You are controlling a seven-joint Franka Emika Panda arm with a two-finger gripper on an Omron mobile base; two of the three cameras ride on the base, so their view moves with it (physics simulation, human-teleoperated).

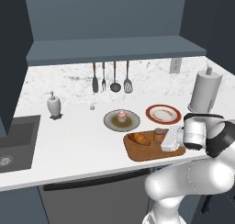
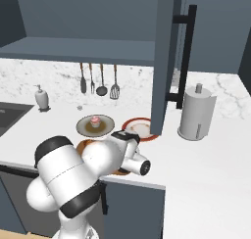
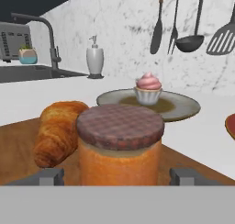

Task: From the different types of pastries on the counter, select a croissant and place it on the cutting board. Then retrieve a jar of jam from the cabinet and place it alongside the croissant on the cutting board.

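Jam jar [image 3: 119, 145] sits on the cutting board [image 3: 18, 145] beside the croissant [image 3: 57, 131]; hand [image 3: 117, 176] spread around it, probably released. Rigid, smooth, breakable: grab mid-body.

One golden-brown croissant [image 3: 58, 131], one pink-frosted cupcake [image 3: 148, 87], one orange-brown jam jar with a reddish lid [image 3: 119, 145] and one brown wooden cutting board [image 1: 148, 149]. Two round plates — a grey-brown one [image 1: 110, 121], a red-rimmed one [image 1: 163, 113]. Four hanging utensils [image 1: 111, 77], one white soap dispenser [image 1: 53, 104], one white paper-towel roll [image 1: 204, 91].
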